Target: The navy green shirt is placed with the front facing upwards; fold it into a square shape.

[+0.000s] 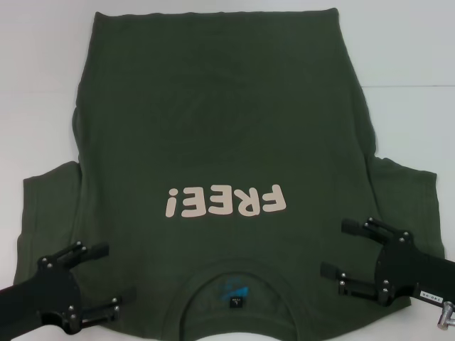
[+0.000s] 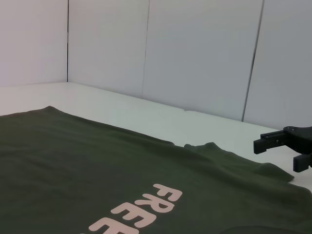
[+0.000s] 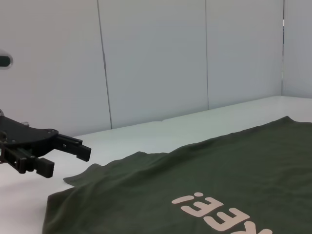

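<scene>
Head view: shirt [image 1: 220, 135] lies flat, front up, on a white table [image 1: 43, 85], filling most of the frame; collar [image 1: 231, 273] toward the robot, hem at the far edge.
Lettering: pale "FREE!" [image 1: 225, 202] across the chest, upside down from this camera.
Collar: round and ribbed, with a blue print and a small tag [image 1: 234, 302] inside the neck.
Sleeves: both spread sideways (the left one [image 1: 46, 206] looks a little rumpled near the body).
Left gripper [image 1: 110, 278]: over the shirt's left shoulder, beside the collar, fingers spread apart and pointing inward; nothing between them.
Right gripper [image 1: 334, 248]: over the right shoulder, fingers likewise parted, holding nothing.
Left wrist view: shirt [image 2: 87, 161] low across the table, right gripper [image 2: 278, 151] at the far side, above the cloth.
Right wrist view: left gripper [image 3: 68, 156] hangs above the table at the sleeve edge, jaws apart.
</scene>
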You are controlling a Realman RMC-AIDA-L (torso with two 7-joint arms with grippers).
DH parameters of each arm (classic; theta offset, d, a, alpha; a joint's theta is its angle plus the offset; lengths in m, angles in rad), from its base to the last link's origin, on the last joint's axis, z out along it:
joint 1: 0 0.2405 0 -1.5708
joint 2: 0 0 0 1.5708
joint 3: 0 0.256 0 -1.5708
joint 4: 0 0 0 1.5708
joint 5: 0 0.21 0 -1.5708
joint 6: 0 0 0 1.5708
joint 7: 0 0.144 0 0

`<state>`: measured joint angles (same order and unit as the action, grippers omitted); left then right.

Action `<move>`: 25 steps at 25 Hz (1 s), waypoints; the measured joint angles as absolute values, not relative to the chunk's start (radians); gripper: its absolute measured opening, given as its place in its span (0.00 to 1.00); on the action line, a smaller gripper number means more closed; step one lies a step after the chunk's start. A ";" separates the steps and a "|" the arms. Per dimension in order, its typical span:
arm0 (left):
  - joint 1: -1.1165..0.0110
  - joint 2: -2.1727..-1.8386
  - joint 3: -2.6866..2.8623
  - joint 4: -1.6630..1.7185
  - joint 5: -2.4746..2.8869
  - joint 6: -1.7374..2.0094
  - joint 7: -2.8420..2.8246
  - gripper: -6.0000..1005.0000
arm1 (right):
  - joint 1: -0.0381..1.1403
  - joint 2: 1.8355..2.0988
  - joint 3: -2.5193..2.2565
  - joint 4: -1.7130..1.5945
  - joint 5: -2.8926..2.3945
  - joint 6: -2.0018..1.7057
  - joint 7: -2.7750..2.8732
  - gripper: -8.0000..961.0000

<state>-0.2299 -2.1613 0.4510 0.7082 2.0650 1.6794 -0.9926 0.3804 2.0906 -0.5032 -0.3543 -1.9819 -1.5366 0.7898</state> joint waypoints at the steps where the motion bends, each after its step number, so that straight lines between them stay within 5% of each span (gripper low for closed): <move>1: -0.231 -2.161 0.451 0.708 2.065 1.678 -0.992 0.90 | 0.380 2.091 -0.503 -0.354 -1.982 -1.536 0.790 0.92; 19: -0.240 -2.160 0.423 0.706 2.061 1.693 -1.055 0.90 | 0.381 2.089 -0.505 -0.352 -1.983 -1.538 0.796 0.93; 25: -0.260 -2.122 0.358 0.711 2.048 1.755 -1.276 0.90 | 0.381 2.089 -0.505 -0.350 -1.983 -1.543 0.800 0.93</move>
